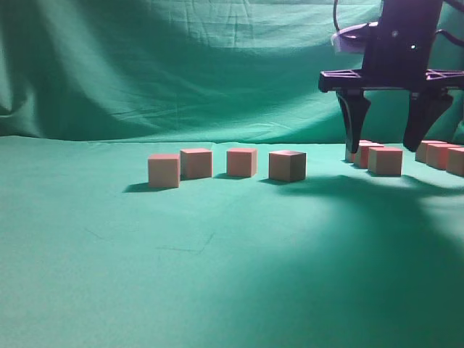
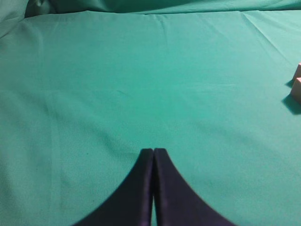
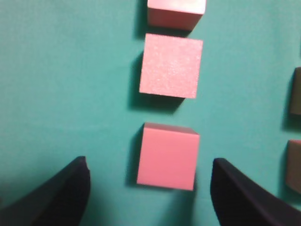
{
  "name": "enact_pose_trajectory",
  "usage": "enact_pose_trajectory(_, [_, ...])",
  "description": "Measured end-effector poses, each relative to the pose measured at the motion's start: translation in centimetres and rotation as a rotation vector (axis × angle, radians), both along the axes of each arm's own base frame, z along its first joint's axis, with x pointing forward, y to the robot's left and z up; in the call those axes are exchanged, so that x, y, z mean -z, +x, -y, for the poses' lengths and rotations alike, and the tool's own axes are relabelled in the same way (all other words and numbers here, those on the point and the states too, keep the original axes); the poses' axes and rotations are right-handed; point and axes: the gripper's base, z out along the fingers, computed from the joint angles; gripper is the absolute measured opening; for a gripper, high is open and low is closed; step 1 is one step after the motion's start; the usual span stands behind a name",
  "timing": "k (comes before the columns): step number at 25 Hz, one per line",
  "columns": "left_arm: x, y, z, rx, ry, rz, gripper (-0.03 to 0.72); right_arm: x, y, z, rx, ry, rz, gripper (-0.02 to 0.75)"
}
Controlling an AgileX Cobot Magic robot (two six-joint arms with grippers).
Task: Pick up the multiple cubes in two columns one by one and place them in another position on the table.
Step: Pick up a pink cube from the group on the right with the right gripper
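Note:
Four pinkish-tan cubes stand in a loose row mid-table, from the leftmost (image 1: 164,170) to the rightmost (image 1: 287,165). Farther right, more cubes form two columns. My right gripper (image 1: 384,145) hangs open over the nearest cube (image 1: 385,160) of the left column. From the right wrist, that cube (image 3: 168,155) lies between and just ahead of the spread fingers of the gripper (image 3: 149,165), untouched. A second cube (image 3: 170,66) and a third (image 3: 176,12) line up beyond it. My left gripper (image 2: 153,150) is shut and empty over bare cloth.
The other column's cubes (image 1: 435,154) sit at the right edge, also visible as dark cubes (image 3: 295,92) beside the right gripper. Two cubes (image 2: 297,89) show at the right edge of the left wrist view. The green table cloth (image 1: 109,254) runs up into a draped backdrop.

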Motion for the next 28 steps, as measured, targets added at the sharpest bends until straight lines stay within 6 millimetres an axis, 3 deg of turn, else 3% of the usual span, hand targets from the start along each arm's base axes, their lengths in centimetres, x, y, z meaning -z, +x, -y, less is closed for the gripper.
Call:
enact_pose_trajectory(9, [0.0, 0.0, 0.0, 0.0, 0.0, 0.0, 0.0, 1.9, 0.8, -0.2, 0.018, 0.001, -0.013, 0.528])
enact_pose_trajectory(15, [0.0, 0.0, 0.0, 0.0, 0.0, 0.0, 0.0, 2.1, 0.9, -0.2, 0.045, 0.006, -0.02, 0.256])
enact_pose_trajectory(20, [0.0, 0.0, 0.0, 0.0, 0.0, 0.0, 0.0, 1.8, 0.6, -0.1, 0.057, -0.003, -0.05, 0.258])
enact_pose_trajectory(23, [0.0, 0.0, 0.0, 0.0, 0.0, 0.0, 0.0, 0.1, -0.4, 0.0, 0.039, -0.017, -0.08, 0.258])
enact_pose_trajectory(28, [0.0, 0.0, 0.0, 0.0, 0.0, 0.0, 0.0, -6.5, -4.0, -2.2, -0.107, -0.031, -0.04, 0.258])
